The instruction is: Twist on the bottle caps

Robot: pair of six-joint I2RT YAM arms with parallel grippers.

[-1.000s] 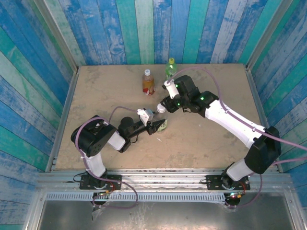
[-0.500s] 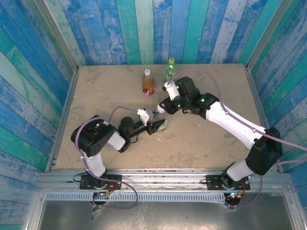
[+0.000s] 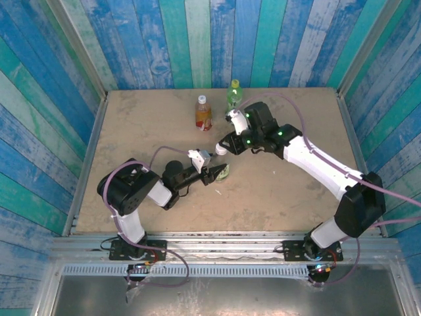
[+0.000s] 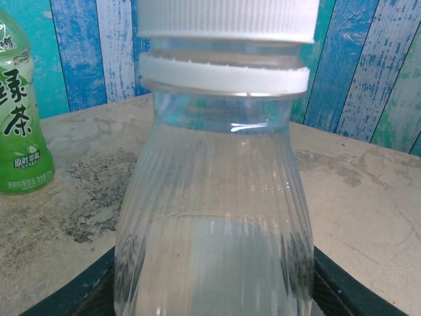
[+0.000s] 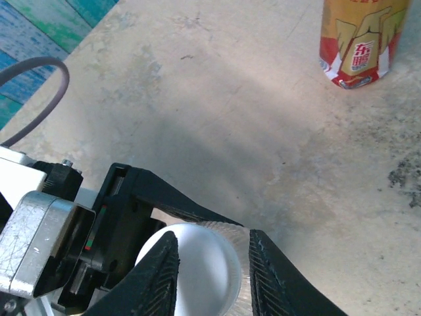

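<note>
at mid-table the right gripper (image 5: 214,242) was part open just above the white cap (image 5: 196,260), which sat atop the upright clear bottle (image 4: 210,217) directly beneath it, long axis vertical, with the left gripper (image 3: 214,173) closed around its body.

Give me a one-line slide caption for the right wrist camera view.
Right gripper hovers over the white cap atop the clear bottle, amber bottle standing beyond.
</note>
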